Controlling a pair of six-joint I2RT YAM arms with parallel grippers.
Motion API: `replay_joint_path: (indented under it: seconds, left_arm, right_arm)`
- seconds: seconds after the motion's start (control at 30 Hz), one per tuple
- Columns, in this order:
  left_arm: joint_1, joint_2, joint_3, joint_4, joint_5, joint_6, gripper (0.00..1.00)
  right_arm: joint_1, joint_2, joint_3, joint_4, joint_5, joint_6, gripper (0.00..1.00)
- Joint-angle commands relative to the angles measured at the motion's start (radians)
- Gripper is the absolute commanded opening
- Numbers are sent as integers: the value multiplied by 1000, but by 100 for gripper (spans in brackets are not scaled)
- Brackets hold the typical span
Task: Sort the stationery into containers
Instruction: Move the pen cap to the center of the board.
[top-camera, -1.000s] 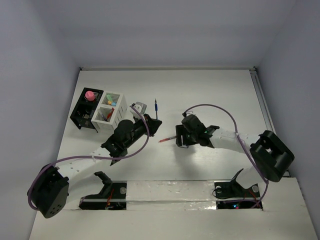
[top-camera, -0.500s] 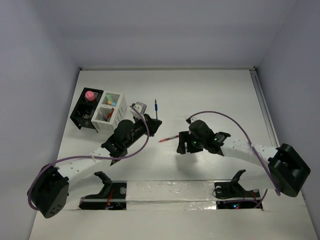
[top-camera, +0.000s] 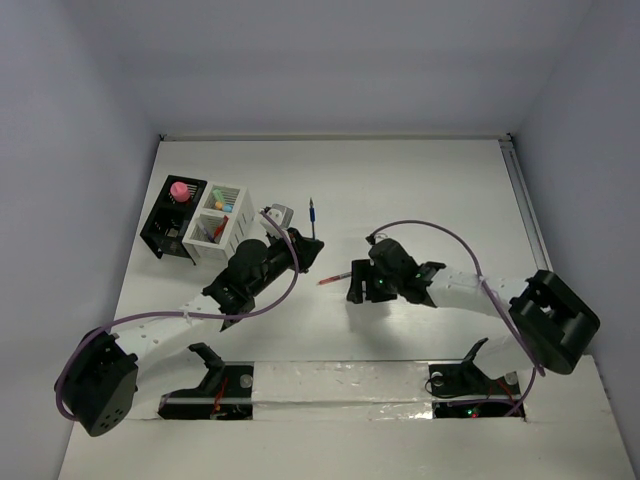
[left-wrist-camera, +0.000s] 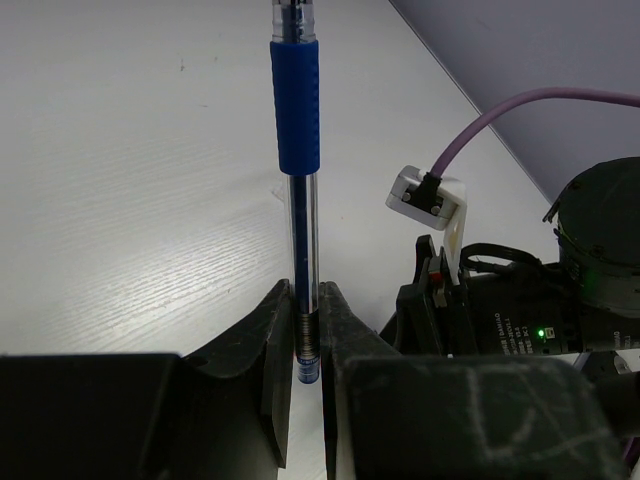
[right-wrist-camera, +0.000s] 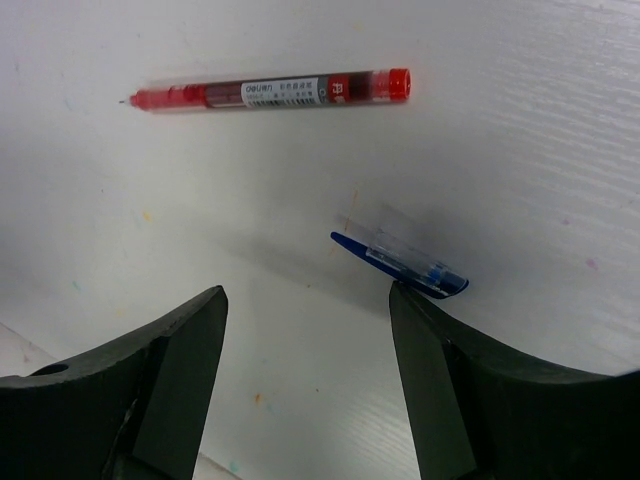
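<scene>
My left gripper (left-wrist-camera: 305, 330) is shut on the lower end of a blue pen (left-wrist-camera: 298, 150), which sticks out ahead of the fingers above the table. From above, that pen (top-camera: 313, 214) points toward the far side, right of the containers. A red pen (right-wrist-camera: 270, 92) lies flat on the table, and a blue pen cap (right-wrist-camera: 400, 262) lies loose near it. My right gripper (right-wrist-camera: 308, 298) hangs open over the table, its right fingertip against the cap. From above, the right gripper (top-camera: 358, 285) sits just right of the red pen (top-camera: 335, 278).
The black slotted box (top-camera: 165, 232) holds a pink-topped piece (top-camera: 180, 190). The adjoining white slatted box (top-camera: 240, 228) holds small green and orange bits and a red item. The right arm's wrist (left-wrist-camera: 520, 320) is close to the left gripper.
The right arm's elbow swung out to the right and came back, and its gripper shifted slightly near the red pen. The left arm and the blue pen stayed still.
</scene>
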Motion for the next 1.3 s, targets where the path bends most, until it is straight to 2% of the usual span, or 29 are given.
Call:
replay_joint_path:
  seconds: [0.0,0.13,0.3,0.47,0.6,0.8,0.97,1.0,1.27]
  left_arm:
    - [2,-9,-9,45,1,14,0]
    - [2,-6,-9,45,-1,14,0]
    - [2,-6,-9,46,1,14,0]
    - [2,1,-9,49,5,12,0]
    - [2,3,-9,49,2,12,0]
    - [2,3,-7,46,-2,15,0]
    - [2,0,-9,43,-5,17,0]
    - [2,0,-9,42,-7,17,0]
    - [2,0,-7,42,-10,18,0]
  right_arm:
    - [-12,38,8,-20,87,-6,72]
    - [-12,64,57,-101,157,-36,72]
    - [-12,55,71,-170,170,-52,73]
    - [-32,51,46,-135,189,-49,74]
    - [-44,74,46,-41,160,-60,73]
    - [-64,145,97,11,124,-85,68]
    - [-64,212,155,-10,119,-112,61]
    - [-64,217,160,-29,120,-112,55]
    - [-64,162,166,-136,153,-141,53]
